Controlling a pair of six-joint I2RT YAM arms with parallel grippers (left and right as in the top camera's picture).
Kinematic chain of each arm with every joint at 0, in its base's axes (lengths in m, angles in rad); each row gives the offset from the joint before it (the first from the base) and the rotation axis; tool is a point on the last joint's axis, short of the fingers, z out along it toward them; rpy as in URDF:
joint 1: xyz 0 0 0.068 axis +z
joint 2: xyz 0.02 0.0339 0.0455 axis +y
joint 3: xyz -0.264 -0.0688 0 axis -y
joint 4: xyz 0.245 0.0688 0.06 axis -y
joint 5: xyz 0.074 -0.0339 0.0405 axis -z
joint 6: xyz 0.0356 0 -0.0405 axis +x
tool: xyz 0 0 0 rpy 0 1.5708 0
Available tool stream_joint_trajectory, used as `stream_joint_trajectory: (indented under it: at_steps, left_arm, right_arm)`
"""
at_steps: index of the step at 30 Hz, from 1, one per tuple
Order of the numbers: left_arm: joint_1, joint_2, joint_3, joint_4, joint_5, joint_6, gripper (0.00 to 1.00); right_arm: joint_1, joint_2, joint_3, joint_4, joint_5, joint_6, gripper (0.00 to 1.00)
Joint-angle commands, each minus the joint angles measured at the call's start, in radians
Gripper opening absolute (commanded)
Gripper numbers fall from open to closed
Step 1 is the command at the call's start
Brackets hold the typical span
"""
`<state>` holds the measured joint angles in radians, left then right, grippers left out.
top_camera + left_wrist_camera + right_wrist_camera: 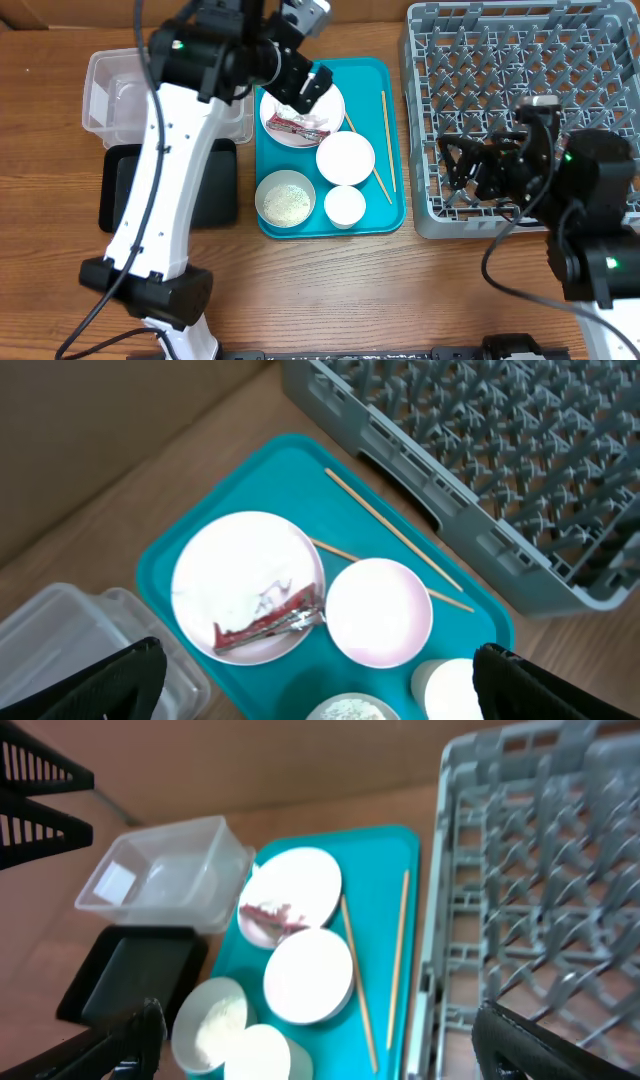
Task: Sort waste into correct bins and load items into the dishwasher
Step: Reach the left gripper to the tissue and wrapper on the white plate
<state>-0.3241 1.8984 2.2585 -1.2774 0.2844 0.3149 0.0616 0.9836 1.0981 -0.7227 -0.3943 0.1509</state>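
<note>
A white plate (300,115) on the teal tray holds the red-and-silver wrapper (295,126). It also shows in the left wrist view (265,622). A white bowl (345,157) sits beside the plate. A second bowl (285,199) holds rice grains. The white cup (344,205) stands next to it. Two chopsticks (383,130) lie along the tray's right side. My left gripper (308,88) is open and empty above the plate. My right gripper (468,165) is open and empty over the front left of the grey dish rack (520,60). The napkin lies on the plate with the wrapper.
The teal tray (395,215) lies mid-table. The clear tub (125,95) stands at the far left, with the black tray (120,190) in front of it. The rack fills the right side.
</note>
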Motion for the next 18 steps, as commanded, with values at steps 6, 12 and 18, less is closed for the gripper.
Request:
stream_joint_trajectory:
  at_steps: [6,12,18]
  left_arm:
    - [-0.017,0.076,0.032,0.003,0.2,0.018,1.0]
    - [-0.017,0.128,0.032,0.078,-0.049,-0.283,1.0]
    - [-0.017,0.219,0.032,0.039,-0.369,-0.827,0.97]
  right_arm:
    - [0.008,0.038,0.027,-0.013,-0.171,0.003,1.0]
    - [0.008,0.038,0.027,-0.032,-0.176,0.003,1.0]
    - [0.008,0.038,0.027,-0.032,-0.176,0.003,1.0]
